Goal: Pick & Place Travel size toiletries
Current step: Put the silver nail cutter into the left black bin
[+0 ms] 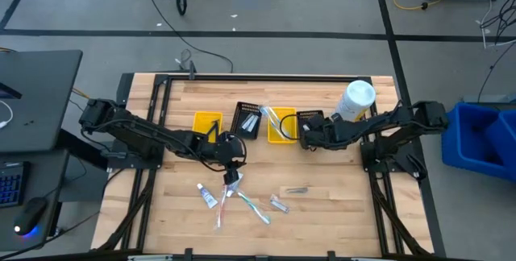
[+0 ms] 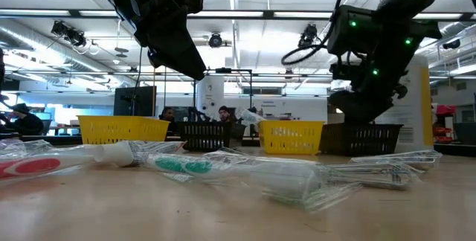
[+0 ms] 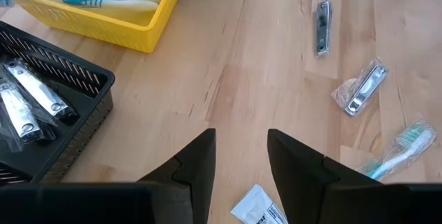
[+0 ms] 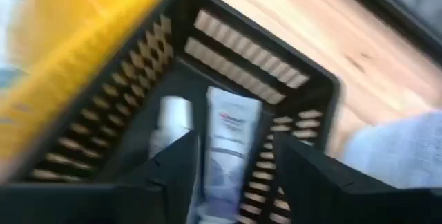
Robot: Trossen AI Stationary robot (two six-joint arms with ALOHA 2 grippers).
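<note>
Wrapped toothbrushes (image 2: 223, 168) loose on tabletop (image 1: 339, 213), awaiting left gripper (image 1: 232, 174) (parted, empty) above; right gripper (image 4: 231, 175) parted over black bin (image 4: 304, 86), tube (image 4: 226, 137) lying inside, apparently released.

Wrapped toothbrushes (image 1: 248, 205) and tubes (image 1: 207, 196) lie scattered on wood.

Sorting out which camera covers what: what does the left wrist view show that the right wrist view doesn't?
Left wrist only: bare tabletop with two wrapped nail clippers, a teal toothbrush, and clippers inside a black bin. Right wrist only: a toothpaste tube lying in another black bin, the right gripper open over it. Both: a yellow bin beside a black one.
</note>
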